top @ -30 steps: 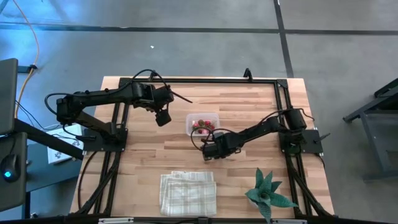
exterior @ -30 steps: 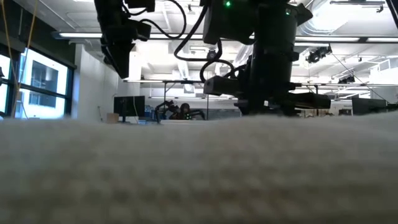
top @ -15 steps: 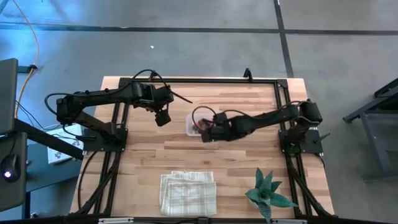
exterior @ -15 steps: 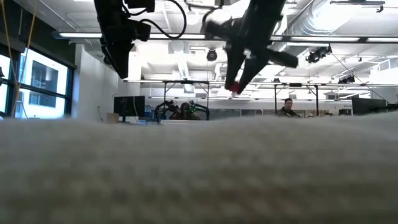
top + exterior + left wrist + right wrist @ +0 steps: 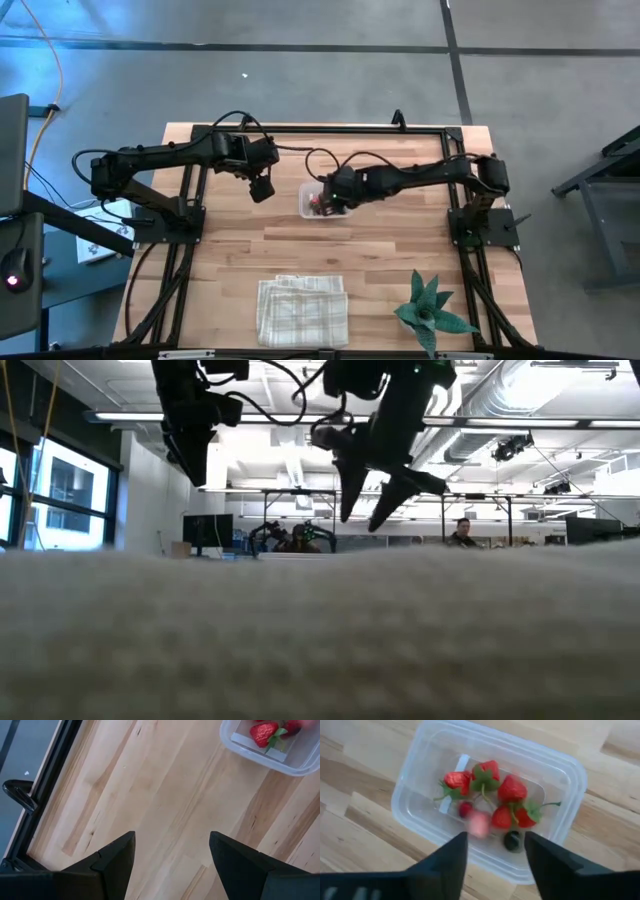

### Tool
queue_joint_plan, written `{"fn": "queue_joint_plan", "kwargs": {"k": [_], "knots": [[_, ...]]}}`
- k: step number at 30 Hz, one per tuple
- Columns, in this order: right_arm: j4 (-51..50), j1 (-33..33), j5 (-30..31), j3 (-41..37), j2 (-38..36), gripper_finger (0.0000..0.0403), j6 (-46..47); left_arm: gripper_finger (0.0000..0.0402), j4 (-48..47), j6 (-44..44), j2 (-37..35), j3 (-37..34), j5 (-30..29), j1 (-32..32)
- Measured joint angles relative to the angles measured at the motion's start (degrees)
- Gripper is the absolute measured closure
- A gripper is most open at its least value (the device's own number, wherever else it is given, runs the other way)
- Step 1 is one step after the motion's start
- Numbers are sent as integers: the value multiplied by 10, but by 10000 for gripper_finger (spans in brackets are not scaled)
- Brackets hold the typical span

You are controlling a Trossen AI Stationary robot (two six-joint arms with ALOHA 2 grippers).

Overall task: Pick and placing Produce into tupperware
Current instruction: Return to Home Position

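Right wrist view: the right claw (image 5: 496,835), spread wide and empty, hangs above the tupperware (image 5: 563,782), where the produce (image 5: 511,788), red strawberries and one dark piece, lies inside. The left claw (image 5: 172,836) hovers left of it over the worktop (image 5: 150,795), likewise wide, holding nothing.

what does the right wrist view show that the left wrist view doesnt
Only the right wrist view: the whole tupperware, holding several strawberries and a dark piece, seen past the open right gripper. Only the left wrist view: the table's black frame and the open left gripper. Both: the wooden table, and the tupperware with strawberries in it, though the left wrist view catches only one corner of it.
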Motion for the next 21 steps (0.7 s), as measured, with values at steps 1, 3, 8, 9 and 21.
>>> {"fn": "queue_joint_plan", "kwargs": {"k": [1, 3, 8, 9, 21], "knots": [[0, -2, -4, 0, 2, 209, -1, 158, 0, 0, 0, 0, 0, 0], [-9, -4, -2, 0, 2, 192, -1, 158, 0, 0, 0, 0, 0, 0], [-9, 7, 35, 0, -5, 181, -5, 158, 5, 23, -12, 0, 18, 0], [-11, 14, 48, 0, -13, 181, -8, 158, 8, 32, -22, 0, 29, 0], [-215, 90, 222, 0, -204, 384, 45, 184, 3, 31, -239, -19, 48, 0]]}}
